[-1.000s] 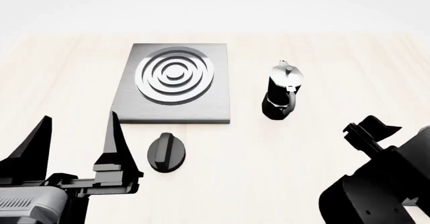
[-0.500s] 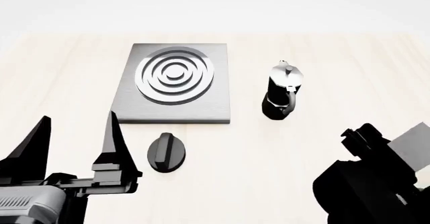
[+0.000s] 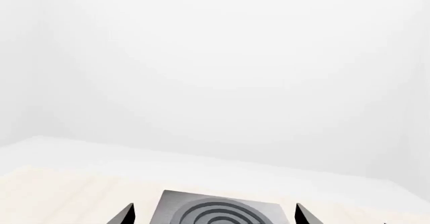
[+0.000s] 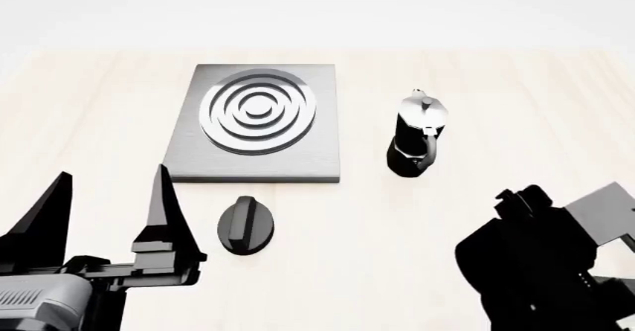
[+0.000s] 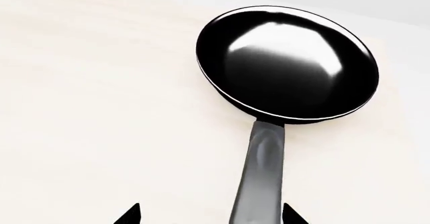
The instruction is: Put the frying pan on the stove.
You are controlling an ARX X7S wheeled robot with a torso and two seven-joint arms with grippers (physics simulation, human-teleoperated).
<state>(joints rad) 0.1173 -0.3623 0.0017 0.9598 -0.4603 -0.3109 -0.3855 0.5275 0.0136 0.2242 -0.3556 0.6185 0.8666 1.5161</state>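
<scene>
Your right arm [image 4: 540, 264] has swung further inward; everything else stays put. Only its wrist camera finds the frying pan [image 5: 287, 63] on the table, handle between spread fingertips [image 5: 129, 215]. Left gripper [image 4: 104, 212] open, short of the stove [image 4: 258, 121].

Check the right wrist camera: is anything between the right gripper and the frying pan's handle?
Nothing visible. The frying pan lies on bare table, its handle running back between the right gripper's open fingertips, with no other object between them.
</scene>
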